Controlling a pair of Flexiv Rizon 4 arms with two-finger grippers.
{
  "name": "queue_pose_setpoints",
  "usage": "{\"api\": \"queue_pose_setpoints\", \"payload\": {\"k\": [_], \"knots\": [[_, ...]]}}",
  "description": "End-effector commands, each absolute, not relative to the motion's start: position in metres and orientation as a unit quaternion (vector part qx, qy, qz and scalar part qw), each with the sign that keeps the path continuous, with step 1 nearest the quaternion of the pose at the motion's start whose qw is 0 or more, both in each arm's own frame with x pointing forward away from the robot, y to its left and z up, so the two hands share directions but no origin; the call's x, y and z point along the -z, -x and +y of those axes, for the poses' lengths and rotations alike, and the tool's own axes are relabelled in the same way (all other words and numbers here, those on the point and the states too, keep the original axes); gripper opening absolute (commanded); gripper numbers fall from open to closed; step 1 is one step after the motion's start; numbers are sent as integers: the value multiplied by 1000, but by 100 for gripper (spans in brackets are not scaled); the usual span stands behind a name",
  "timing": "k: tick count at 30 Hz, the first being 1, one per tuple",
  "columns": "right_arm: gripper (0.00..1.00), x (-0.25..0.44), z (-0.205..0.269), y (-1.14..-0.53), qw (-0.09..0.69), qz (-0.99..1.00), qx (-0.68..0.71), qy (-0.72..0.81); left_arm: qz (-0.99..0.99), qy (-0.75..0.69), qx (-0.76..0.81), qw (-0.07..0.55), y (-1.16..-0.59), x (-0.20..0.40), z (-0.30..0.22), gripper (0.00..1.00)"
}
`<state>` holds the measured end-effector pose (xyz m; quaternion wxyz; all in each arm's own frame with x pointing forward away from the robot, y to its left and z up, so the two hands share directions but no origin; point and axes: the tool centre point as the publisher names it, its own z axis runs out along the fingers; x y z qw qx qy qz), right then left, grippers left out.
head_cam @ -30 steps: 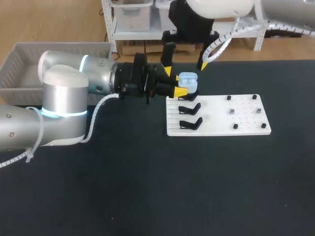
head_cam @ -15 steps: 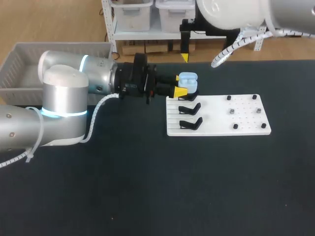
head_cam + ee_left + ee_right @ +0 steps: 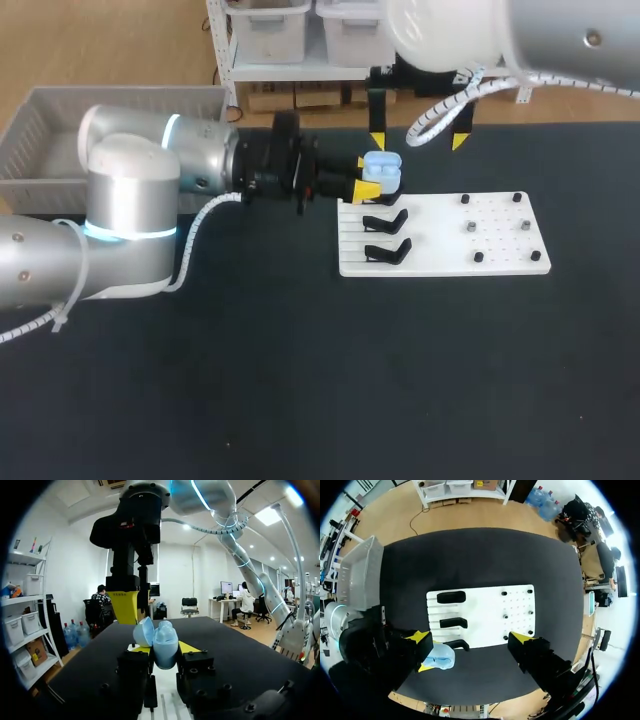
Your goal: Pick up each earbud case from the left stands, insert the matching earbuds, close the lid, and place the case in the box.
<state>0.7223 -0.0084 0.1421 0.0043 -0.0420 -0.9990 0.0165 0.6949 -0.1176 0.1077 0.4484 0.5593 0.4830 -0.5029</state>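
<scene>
Looking down from the head view, you see your left gripper [image 3: 366,176] clamped on the light blue earbud case [image 3: 383,167], with a yellow tip pressed to each side. The case sits at the rear left corner of the white board [image 3: 500,250], just by the rearmost stand. You cannot tell whether it touches that stand. In the left wrist view the case [image 3: 165,649] stands upright between the fingers, its lid tilted open. Two empty black stands [image 3: 386,219] lie nearer you on the board, and small pegs [image 3: 468,228] dot its right half. Your right gripper [image 3: 419,140] hangs above the table behind the board, fingers spread wide and holding nothing. The grey box [image 3: 40,120] is far off to the left.
</scene>
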Motion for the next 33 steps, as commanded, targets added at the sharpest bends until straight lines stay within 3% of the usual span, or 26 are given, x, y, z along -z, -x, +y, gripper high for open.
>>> {"api": "queue_pose_setpoints", "payload": {"k": [1,5,16,33], "knots": [[100,-138,-5,-708,17,-999,-19,33,484,-557,501,453,-697,-111,-118,0],[100,-137,-6,-696,20,-999,-21,24,484,-557,501,453,-697,-111,-118,0],[100,-183,-10,-712,-89,-994,-7,57,484,-557,501,453,-697,-111,-118,0],[100,-165,-4,-754,-112,-990,-11,83,484,-557,501,453,-697,-111,-118,0]]}}
